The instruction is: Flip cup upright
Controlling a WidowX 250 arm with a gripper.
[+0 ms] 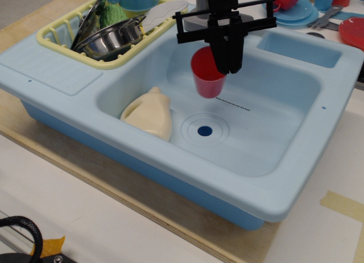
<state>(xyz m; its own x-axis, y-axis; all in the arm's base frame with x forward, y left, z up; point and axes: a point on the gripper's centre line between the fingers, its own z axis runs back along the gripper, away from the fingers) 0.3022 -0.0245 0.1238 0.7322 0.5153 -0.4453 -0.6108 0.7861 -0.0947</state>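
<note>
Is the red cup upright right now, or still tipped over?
Upright: the red cup hangs in the gripper with its wide rim on top and narrow base pointing down, above the sink basin floor, not resting on it.

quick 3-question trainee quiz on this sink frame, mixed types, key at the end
1. True or false: the red cup rests on the basin floor of the sink.
2. What holds the cup? A) the gripper B) the yellow dish rack C) nothing
3. Fill in: the cream bottle lies in the basin, to the ___ of the drain in the image.

Key: 1 false, it hangs above the floor, mouth up and slightly tilted. 2 A. 3 left.
</note>
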